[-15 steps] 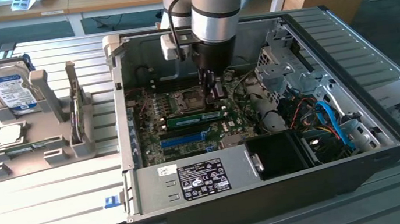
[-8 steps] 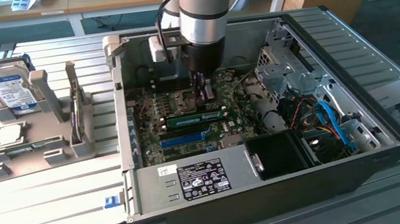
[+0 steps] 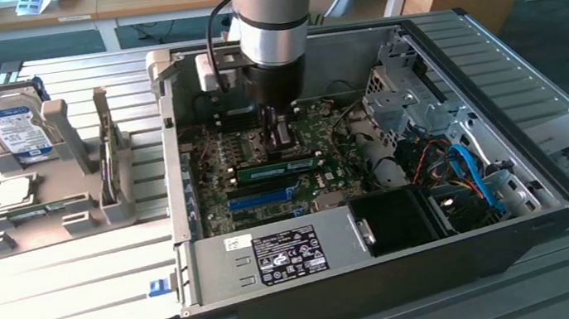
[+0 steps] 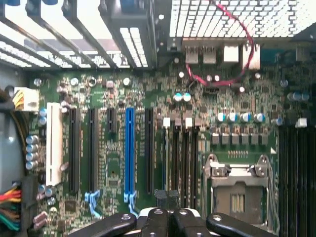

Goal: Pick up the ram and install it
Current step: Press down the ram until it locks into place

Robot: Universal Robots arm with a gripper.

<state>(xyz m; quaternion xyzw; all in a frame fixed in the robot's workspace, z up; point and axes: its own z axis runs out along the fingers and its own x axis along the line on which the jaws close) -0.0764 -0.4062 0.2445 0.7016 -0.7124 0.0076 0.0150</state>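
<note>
While the end effector point(image 4: 169, 213) hangs pressed together above the motherboard point(image 4: 148, 148) inside the case point(image 3: 391, 278), the ram point(image 3: 276, 167) lies seated just below it, apart.

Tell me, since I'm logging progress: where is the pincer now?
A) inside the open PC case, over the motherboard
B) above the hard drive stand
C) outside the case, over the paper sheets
A: the pincer hangs inside the case, shut, just above the motherboard.
</note>
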